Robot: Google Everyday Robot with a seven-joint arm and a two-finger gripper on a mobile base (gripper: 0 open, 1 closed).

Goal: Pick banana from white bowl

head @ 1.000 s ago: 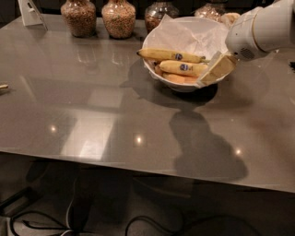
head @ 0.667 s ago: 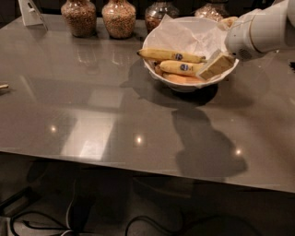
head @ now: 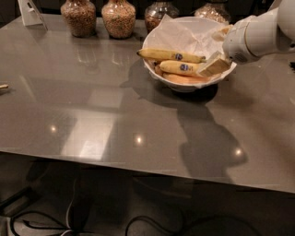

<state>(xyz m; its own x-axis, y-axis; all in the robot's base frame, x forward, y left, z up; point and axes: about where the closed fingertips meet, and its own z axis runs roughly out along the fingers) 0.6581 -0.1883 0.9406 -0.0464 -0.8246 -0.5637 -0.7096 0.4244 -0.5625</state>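
Note:
The white bowl [head: 159, 73], lined with crumpled white paper, stands at the back right of the grey table. Three bananas lie in it. The plump bright-yellow banana [head: 177, 67] with a blue sticker lies in the middle. A longer, slimmer stickered banana [head: 161, 55] lies behind it, and a duller orange-yellow one [head: 184, 79] lies in front. My gripper [head: 216, 50] reaches in over the bowl's right rim on a white arm. It is open, and its lower finger [head: 213, 67] is at the right end of the plump banana. It holds nothing.
Several glass jars of grains [head: 119, 18] stand in a row along the table's back edge. A white card stand [head: 30, 11] is at the back left. A small object [head: 2, 86] lies at the left edge. Cables lie on the floor below the table's front edge.
The gripper has shifted slightly left, further into the bowl towards the plump banana's end. The bananas and bowl have not moved.

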